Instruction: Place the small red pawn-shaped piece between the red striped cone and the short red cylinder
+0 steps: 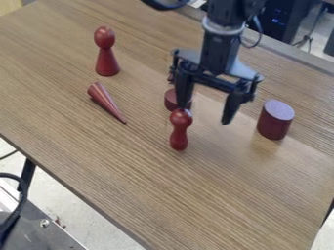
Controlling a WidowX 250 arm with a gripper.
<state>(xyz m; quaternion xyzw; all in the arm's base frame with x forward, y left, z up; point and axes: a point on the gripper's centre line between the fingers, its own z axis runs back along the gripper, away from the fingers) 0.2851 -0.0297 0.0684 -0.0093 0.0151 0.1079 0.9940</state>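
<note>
And here on the brown wood-grained table (130, 180) we have a scatter of dark red shapes, with the round-headed pawn (107, 53) standing tall over at the upper left. Below it the slim cone (106, 101) lies on its side, streaked with lighter bands, its point aimed down and to the right. Over on the right there's the stout cylinder (275, 120), upright, its flat top paler and more purple than its side. Tucked close in is the short disc (172, 100), partly hidden behind one finger, so that's the piece crowding this spot! Out past the far edge, a dark case (277, 19) shows small blue lights. Now the arm (223, 29): it comes in from the top, right of centre, and points downward, the black gripper (206, 113) hanging over the middle of the table, its fingers spread wide with wood showing in the gap. Nearest of all is the small knobbed peg (179, 131), just below the left-hand finger in the view, glossy and smooth, a ball head above a pinched waist and rounded foot. Whether that fingertip touches it, I can't tell.
</note>
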